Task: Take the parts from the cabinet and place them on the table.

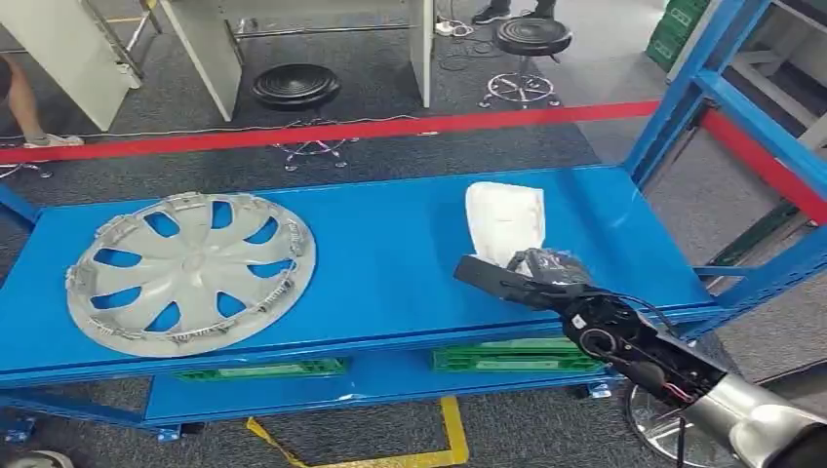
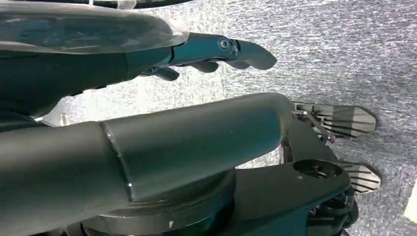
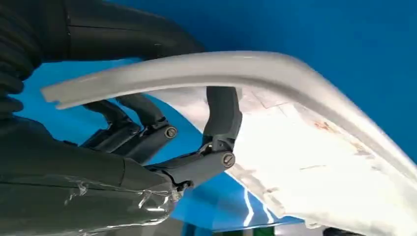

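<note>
On the blue cabinet shelf a silver hubcap lies flat at the left. A white plastic part lies at the right. My right hand is at the part's near edge, its wrist camera jutting out to the left. In the right wrist view the part's pale curved rim runs between the thumb and the dark fingers, which hook round it, so the right hand grips the part. My left hand hangs over grey carpet, fingers apart, holding nothing.
Blue uprights frame the shelf at the right. Green trays sit on the lower shelf. A red barrier tape runs behind the cabinet, with black stools and white table legs beyond. A person's leg is at the far left.
</note>
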You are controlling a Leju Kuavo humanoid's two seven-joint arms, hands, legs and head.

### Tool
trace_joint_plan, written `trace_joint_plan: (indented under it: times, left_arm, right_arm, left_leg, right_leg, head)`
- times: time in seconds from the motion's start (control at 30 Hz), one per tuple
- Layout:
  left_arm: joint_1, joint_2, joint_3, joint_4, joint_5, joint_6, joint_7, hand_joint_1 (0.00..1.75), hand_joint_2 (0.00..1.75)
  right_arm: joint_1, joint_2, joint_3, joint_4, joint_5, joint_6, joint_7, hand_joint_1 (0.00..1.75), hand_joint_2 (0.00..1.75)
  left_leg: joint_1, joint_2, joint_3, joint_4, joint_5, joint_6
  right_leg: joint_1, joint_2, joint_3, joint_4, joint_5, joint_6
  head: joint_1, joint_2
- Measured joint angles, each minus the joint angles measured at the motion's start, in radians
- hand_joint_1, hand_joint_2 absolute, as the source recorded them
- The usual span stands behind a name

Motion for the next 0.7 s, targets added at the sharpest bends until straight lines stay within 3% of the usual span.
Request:
trace_joint_plan:
  times: [0.3, 0.63, 0.67, 0.7]
  left_arm:
    - [0.001, 0.000, 0.000, 0.000, 0.011, -0.003, -0.018, 0.00, 0.00]
    - [0.005, 0.000, 0.000, 0.000, 0.050, -0.027, -0.067, 0.00, 0.00]
    - [0.004, 0.000, 0.000, 0.000, 0.052, -0.027, -0.069, 0.00, 1.75]
    - [0.005, 0.000, 0.000, 0.000, 0.054, -0.031, -0.071, 0.00, 1.75]
  right_arm:
    - [-0.006, 0.000, 0.001, 0.000, 0.009, 0.002, -0.006, 1.75, 1.75]
    - [0.008, 0.001, -0.002, -0.052, 0.171, -0.154, -0.080, 1.75, 1.75]
    - [0.009, 0.001, -0.004, -0.060, 0.177, -0.158, -0.083, 1.75, 1.75]
    - [0.013, 0.001, -0.008, -0.068, 0.187, -0.164, -0.088, 1.75, 1.75]
  left_leg:
    - [0.000, 0.000, 0.001, 0.000, 0.000, 0.000]
    - [0.000, 0.000, 0.000, 0.000, 0.000, 0.000]
    - [0.000, 0.000, 0.000, 0.000, 0.000, 0.000]
    - [0.000, 0.000, 0.000, 0.000, 0.000, 0.000]
  right_leg:
    - [0.000, 0.000, 0.001, 0.000, 0.000, 0.000]
    - [0.000, 0.000, 0.001, 0.000, 0.000, 0.000]
    - [0.000, 0.000, 0.001, 0.000, 0.000, 0.000]
    - [0.000, -0.001, 0.001, 0.000, 0.000, 0.000]
  head:
    - [0.000, 0.000]
    - [-0.001, 0.000]
    - [-0.001, 0.000]
    - [-0.001, 0.000]
